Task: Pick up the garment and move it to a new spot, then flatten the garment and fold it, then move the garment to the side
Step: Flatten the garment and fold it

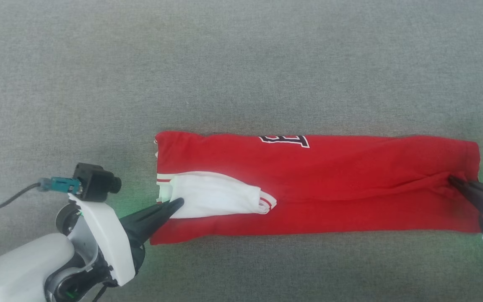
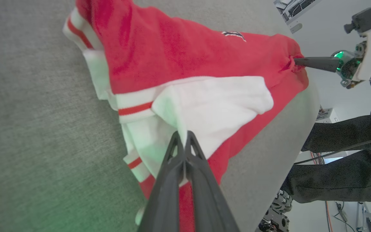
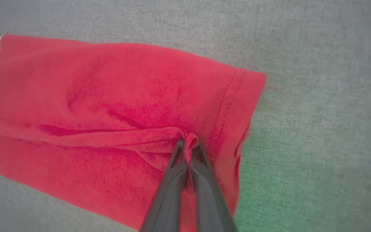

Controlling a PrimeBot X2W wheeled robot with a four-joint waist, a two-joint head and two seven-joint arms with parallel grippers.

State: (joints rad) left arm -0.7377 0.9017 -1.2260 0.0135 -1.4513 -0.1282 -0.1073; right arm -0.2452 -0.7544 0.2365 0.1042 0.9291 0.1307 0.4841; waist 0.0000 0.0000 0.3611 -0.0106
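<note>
While the garment (image 1: pixel 317 184) lies in a long strip, folding looks half done. Left fingers (image 1: pixel 157 214) pinch its sleeve (image 1: pixel 220 201), right fingers (image 1: pixel 468 189) its hem (image 1: pixel 474 165); next, the ends should meet squarely.

Finding: you are operating in a robotics lab or test room. The work surface is a table (image 1: pixel 241 63) covered in plain grey felt-like cloth. Beyond its far edge, the left wrist view shows white walls, a rack of wired equipment (image 2: pixel 290 11), a loose cable (image 2: pixel 343 149) and a person's dark-trousered legs (image 2: pixel 340 180) close by.
</note>
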